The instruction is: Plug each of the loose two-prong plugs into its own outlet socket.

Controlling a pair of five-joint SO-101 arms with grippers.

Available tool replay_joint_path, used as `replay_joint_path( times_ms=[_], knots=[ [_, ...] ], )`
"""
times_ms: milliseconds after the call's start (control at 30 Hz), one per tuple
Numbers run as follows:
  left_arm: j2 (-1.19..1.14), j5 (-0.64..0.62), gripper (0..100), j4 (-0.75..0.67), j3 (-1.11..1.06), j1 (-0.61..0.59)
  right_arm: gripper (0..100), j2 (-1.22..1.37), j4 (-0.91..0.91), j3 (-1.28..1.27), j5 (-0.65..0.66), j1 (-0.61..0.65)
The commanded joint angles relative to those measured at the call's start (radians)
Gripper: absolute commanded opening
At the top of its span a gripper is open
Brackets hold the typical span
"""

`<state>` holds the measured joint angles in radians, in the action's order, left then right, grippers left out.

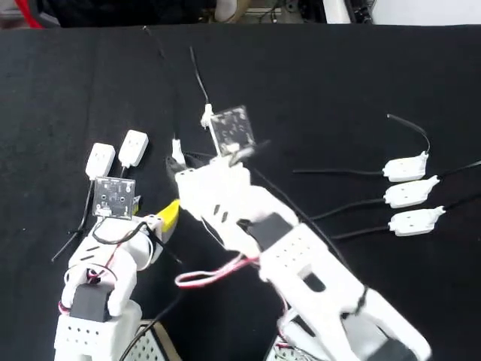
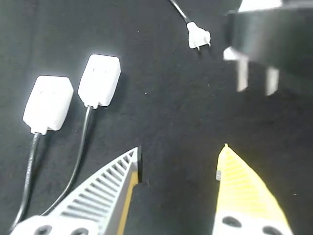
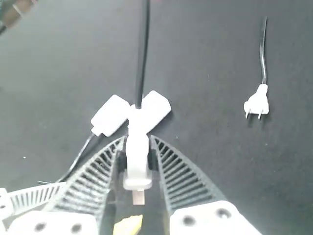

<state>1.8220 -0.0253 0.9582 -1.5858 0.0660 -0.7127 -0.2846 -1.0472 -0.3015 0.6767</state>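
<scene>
Plug, two-prong, white, on a black cord (image 3: 137, 159): the item in hand. It is clamped between the closed fingers of your right gripper (image 3: 137, 142). It appears lifted off the table (image 1: 323, 83), near the two sockets.

Prongs (image 2: 241, 77): bare and pointing back toward the arm bases.

Nearer socket (image 1: 133, 147) and outer socket (image 1: 100, 159): they lie side by side. Their slots are at the ends away from you, and their cords run back toward the left arm.

Second plug (image 1: 207, 116): it lies loose on the table beyond the right gripper, its cord trailing off.

Three white cord ends (image 1: 409, 194): they lie well apart to the right. You cannot tell whether they are already joined.

Step in hand, as judged: seating the held plug.
- Carry it round past the slotted end of the nearer socket.
- Bring the prongs level and square with the slots, then draw straight in without twisting.
- The socket rests unsecured on the cloth and will likely slide, so pin its body with the free arm first.
- Keep the trailing cord from dragging the second plug.

Pose, right arm: stretched diagonally from the near right corner toward the table's middle, with the wrist tipped down.

Pose, left arm: folded close over its base. The left gripper (image 2: 178, 161) has its fingers spread wide and holds nothing. It aims at the bare cloth between the nearer socket and the held plug.
</scene>
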Motion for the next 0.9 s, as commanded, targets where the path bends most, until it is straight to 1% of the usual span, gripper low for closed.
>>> replay_joint_path(
  times_ms=[0,167,300,467,633,733,867],
  knots=[
    [0.005,-0.044,26,-0.025,0.058,0.012,1.1,-0.165,0.025,-0.048,-0.008,-0.002],
    [0.005,-0.058,26,-0.026,0.062,0.013,1.1,-0.302,0.026,-0.150,-0.008,0.000],
    [0.006,-0.058,26,-0.020,0.087,0.016,1.1,-0.289,0.028,-0.163,-0.008,0.000],
    [0.006,-0.055,26,-0.002,0.093,0.054,1.1,-0.274,0.051,-0.168,0.002,-0.002],
    [0.006,-0.058,25,-0.006,0.093,0.047,1.1,-0.269,0.060,-0.168,0.002,-0.006],
    [0.008,-0.058,23,-0.034,0.087,0.056,1.1,-0.268,0.061,-0.168,0.002,-0.006],
    [0.008,-0.055,23,-0.077,0.077,0.073,1.1,-0.268,0.061,-0.171,0.002,-0.006]
  ],
)
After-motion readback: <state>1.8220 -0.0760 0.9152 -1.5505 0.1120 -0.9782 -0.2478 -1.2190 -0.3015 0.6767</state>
